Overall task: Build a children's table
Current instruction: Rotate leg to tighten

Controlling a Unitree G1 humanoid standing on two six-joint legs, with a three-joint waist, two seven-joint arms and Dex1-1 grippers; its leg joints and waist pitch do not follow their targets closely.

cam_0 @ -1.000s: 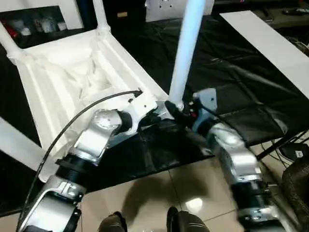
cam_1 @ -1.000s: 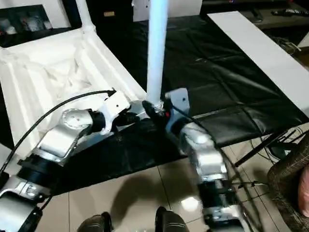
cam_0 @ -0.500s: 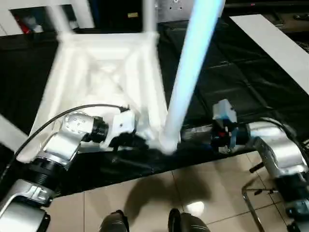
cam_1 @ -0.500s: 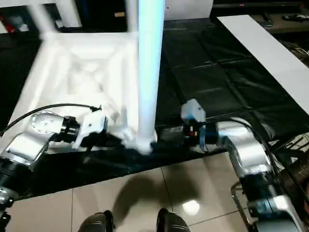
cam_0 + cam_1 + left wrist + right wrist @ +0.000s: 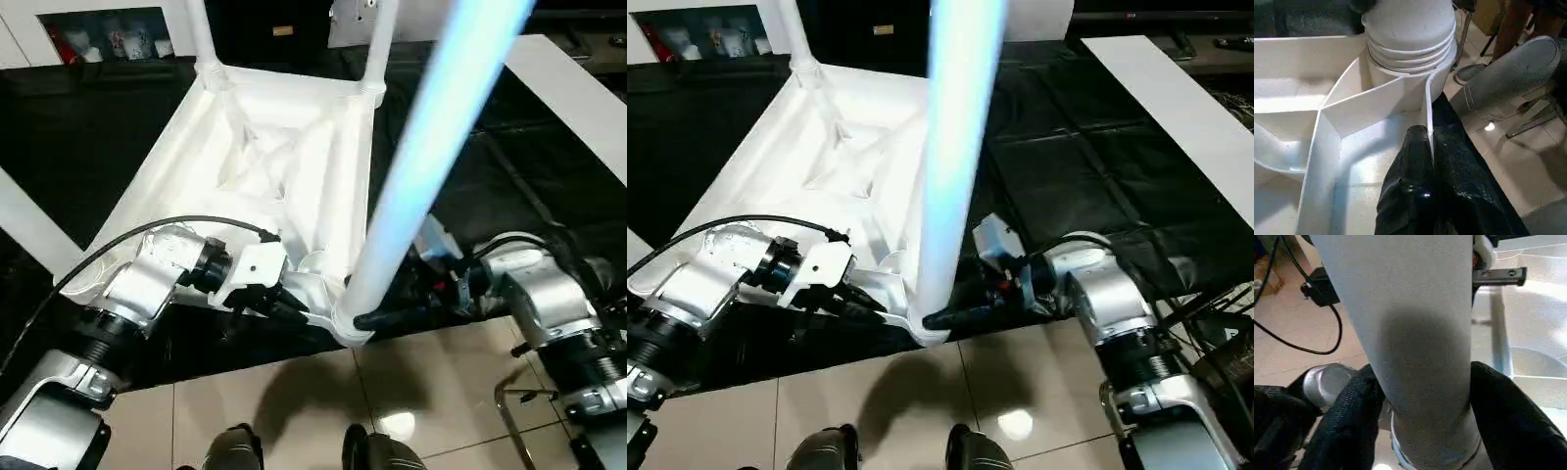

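Table top (image 5: 265,176), white ribbed rectangular plastic, lies underside up on black sheeting (image 5: 490,176). The left gripper (image 5: 1429,147) is pinched shut on a thin rib (image 5: 1427,112) beside the near corner socket (image 5: 1408,44). The right gripper (image 5: 1422,431) clasps the long round white leg (image 5: 431,147) standing in that socket.

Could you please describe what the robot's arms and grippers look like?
Both forearms are silver metal cylinders with black ribbed collars. The left gripper sits on a white wrist block, with a thin black cable looping over that arm. The right gripper has a pale blue wrist module with red details. Fingers are glossy black.
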